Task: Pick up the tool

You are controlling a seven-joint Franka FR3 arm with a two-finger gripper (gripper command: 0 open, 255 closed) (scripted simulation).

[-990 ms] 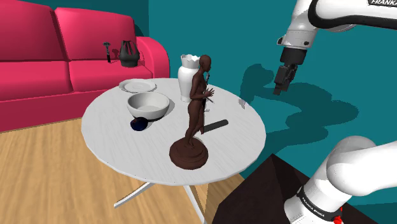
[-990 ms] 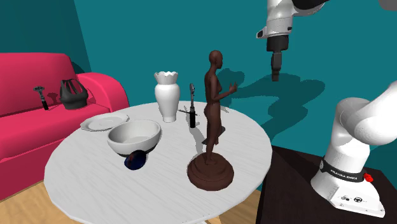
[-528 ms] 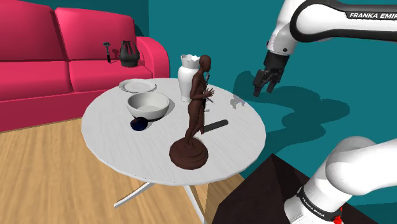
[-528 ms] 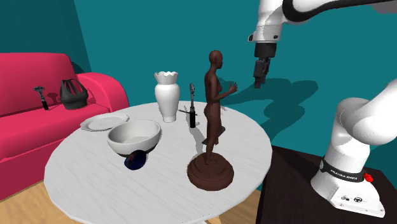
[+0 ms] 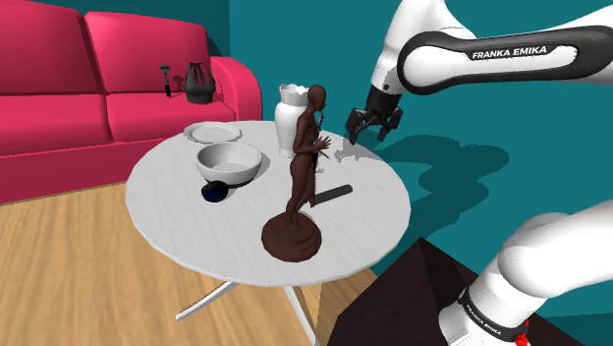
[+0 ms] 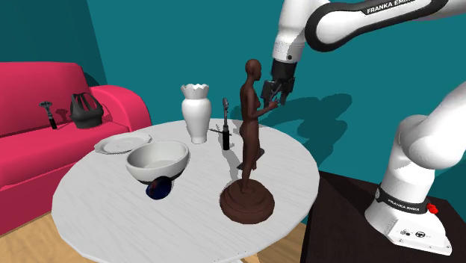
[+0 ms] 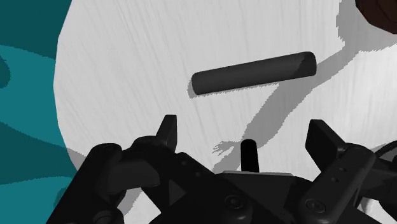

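Approach step: the pincer [image 5: 365, 129], wide open and empty, hovers over the table's [image 5: 177, 211] far side; next, descend astride the dark tool handle [image 7: 254, 73].

Black gripper [image 6: 273, 93] hangs over the far side of the round white table [image 6: 293, 166], appearing just beside the raised hand of a brown statue [image 6: 252, 142]. A dark tool [image 6: 225, 139] sits between the statue and a white vase [image 6: 196, 112]. White bowl [image 6: 157, 161], plate [image 6: 123, 143] and a small dark blue thing [image 6: 158, 187] lie toward the red sofa [image 6: 30, 142].
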